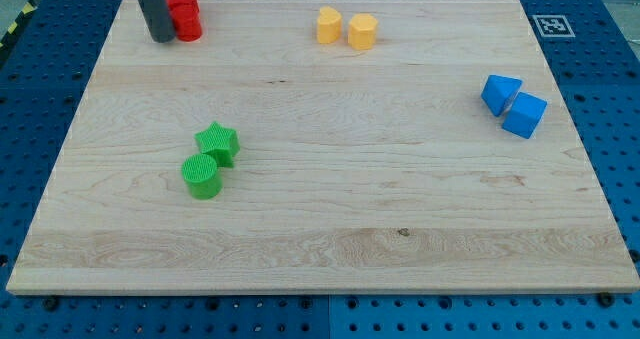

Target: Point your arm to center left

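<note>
My tip (pixel 162 39) rests at the board's (pixel 330 209) top-left corner, apparently touching the red blocks (pixel 184 14). No pincer is fitted; its state cannot be told.

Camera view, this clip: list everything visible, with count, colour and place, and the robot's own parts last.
red blocks: two, red, touching, top left corner
yellow blocks: two, yellow, side by side, top centre
blue blocks: two, blue, touching, right side
green star: one, green, left of centre
green cylinder: one, green, touching the star's lower left
board: one, light wood, on a blue pegboard
marker tag: one, black-and-white, top right
my tip: one, dark rod, against the red blocks' left
</note>
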